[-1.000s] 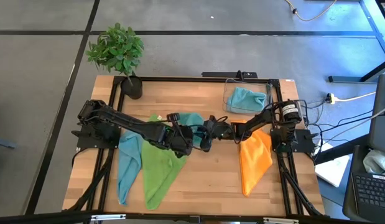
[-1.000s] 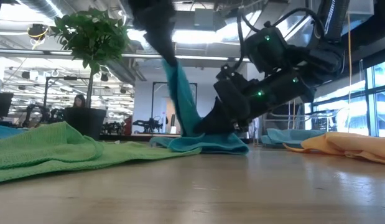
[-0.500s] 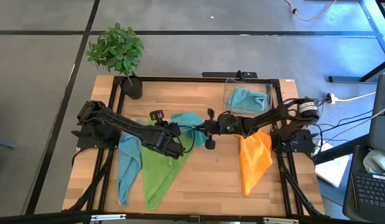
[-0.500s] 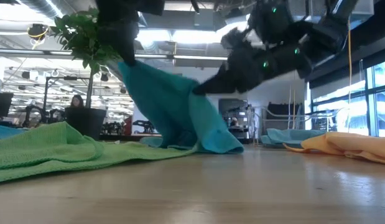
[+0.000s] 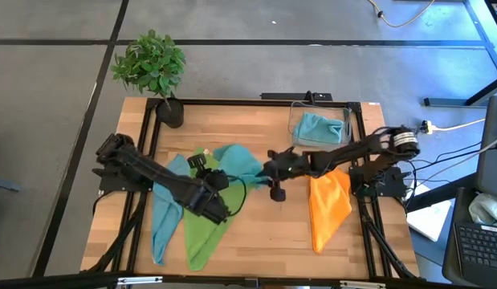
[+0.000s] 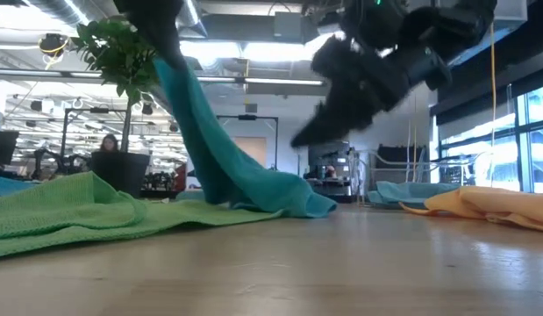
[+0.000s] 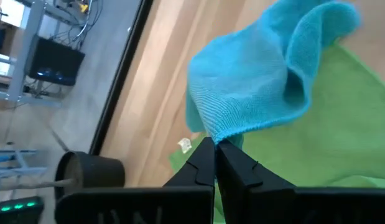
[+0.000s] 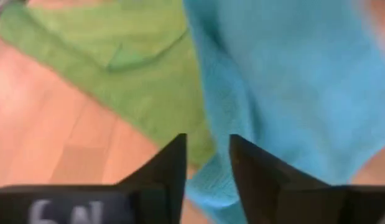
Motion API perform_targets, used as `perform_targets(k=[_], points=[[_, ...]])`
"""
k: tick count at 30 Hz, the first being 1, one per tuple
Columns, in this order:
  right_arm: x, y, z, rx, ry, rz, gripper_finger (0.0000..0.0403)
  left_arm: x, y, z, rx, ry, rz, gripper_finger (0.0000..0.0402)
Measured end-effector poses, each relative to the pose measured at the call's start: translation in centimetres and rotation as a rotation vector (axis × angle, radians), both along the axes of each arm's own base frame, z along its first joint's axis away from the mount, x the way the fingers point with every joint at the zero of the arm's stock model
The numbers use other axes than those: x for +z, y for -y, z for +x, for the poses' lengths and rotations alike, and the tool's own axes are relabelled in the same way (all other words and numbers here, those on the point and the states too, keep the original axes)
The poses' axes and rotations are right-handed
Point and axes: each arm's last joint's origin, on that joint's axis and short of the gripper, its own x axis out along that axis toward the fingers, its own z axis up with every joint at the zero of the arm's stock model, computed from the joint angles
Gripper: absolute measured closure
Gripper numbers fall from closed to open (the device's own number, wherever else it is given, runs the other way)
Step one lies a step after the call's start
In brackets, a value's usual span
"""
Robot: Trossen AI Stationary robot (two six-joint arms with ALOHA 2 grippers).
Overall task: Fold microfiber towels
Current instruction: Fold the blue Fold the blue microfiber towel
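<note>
**Left arm lifts a teal towel by its edge; right arm hangs just off it**

The left arm reaches from the tabletop's left edge toward the middle, elbow low. The left gripper (image 7: 215,149) has its jaws pressed together on the hem of the soft teal microfiber towel (image 5: 236,162), which hangs from the grip in the low view as a slanted sheet whose lower end trails on the wood. Under it lies the lime green microfiber towel (image 5: 206,229), spread in a long wedge toward the front edge, with a long light blue microfiber towel (image 5: 164,210) just beside it on the left.

The right arm stretches from the right edge across to the centre. The right gripper (image 8: 206,163) has its jaws parted, with nothing between them, above the teal cloth's edge. In the low view it hangs clear of the towel.

The orange microfiber towel (image 5: 328,205) lies near the right arm's base. A second light blue microfiber towel (image 5: 319,127) sits inside the clear plastic bin (image 5: 297,141) at the back.

A small white tag shows on the green towel in the left wrist view; its print is too small to read.

The pale wooden tabletop (image 5: 272,233) has a black metal frame. A potted green plant (image 5: 150,66) stands at its back left corner. Grey floor surrounds the table, and the low view looks into a workshop with ceiling lights and windows.
</note>
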Motion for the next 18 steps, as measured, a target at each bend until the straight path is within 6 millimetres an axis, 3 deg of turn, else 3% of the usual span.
perform_targets(k=[8,13,18], points=[[-4.9,-1.4,0.9,0.002,-0.095,-0.001,0.0185,0.0,1.8,-0.7,-0.013,0.043,-0.038,0.0401],[-5.0,-1.5,0.7,-0.017,-0.122,0.013,0.0175,-0.1,2.4,-1.0,-0.010,0.048,-0.071,0.0401],[-3.6,-1.7,0.0,0.004,-0.146,-0.010,0.0176,-0.3,3.0,-1.3,-0.009,0.053,-0.091,0.0401]])
